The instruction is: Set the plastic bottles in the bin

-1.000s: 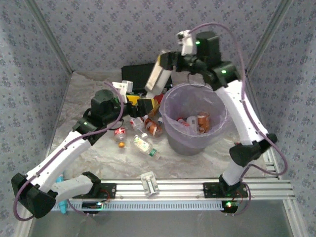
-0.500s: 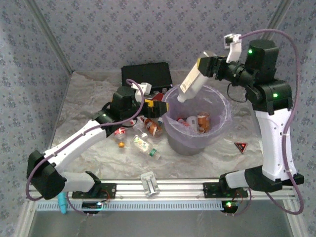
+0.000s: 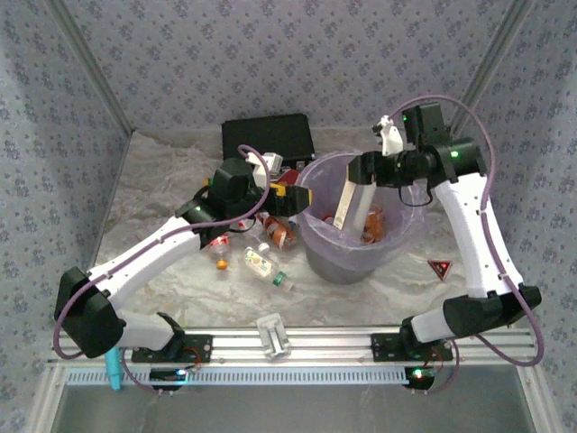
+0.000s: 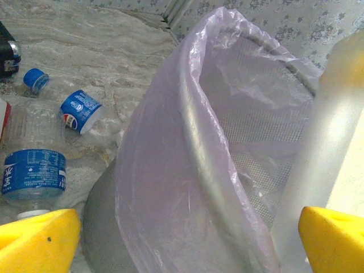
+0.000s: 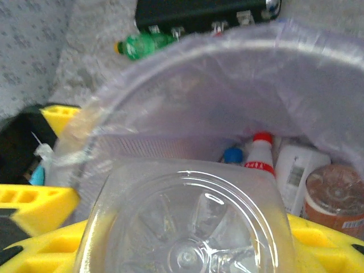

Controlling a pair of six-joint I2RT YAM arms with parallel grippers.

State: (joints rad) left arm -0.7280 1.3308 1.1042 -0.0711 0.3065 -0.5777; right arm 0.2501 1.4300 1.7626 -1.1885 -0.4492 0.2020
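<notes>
My right gripper (image 3: 365, 170) is shut on a clear, squarish plastic bottle (image 3: 350, 204) that hangs neck down inside the bin (image 3: 407, 233), a grey bucket lined with a lavender bag. The right wrist view looks at this bottle's base (image 5: 187, 227) between the yellow fingers (image 5: 40, 205). Several bottles (image 5: 260, 154) lie at the bin's bottom. My left gripper (image 3: 293, 198) stands open at the bin's left rim. In the left wrist view the bag-covered rim (image 4: 193, 148) rises between its fingertips (image 4: 37, 242). More bottles (image 3: 261, 263) lie on the table left of the bin.
Behind the bin sits a flat black case (image 3: 268, 140), with a green bottle (image 5: 142, 44) beside it. Blue-labelled bottles (image 4: 34, 170) lie left of the bin. A white clip block (image 3: 273, 334) rests near the front rail, and a small red triangle (image 3: 439, 267) lies right of the bin.
The right arm swung the clear bottle from the bin's far left side to the right and lowered it into the bin. The left gripper slid right up to the bin's rim.
</notes>
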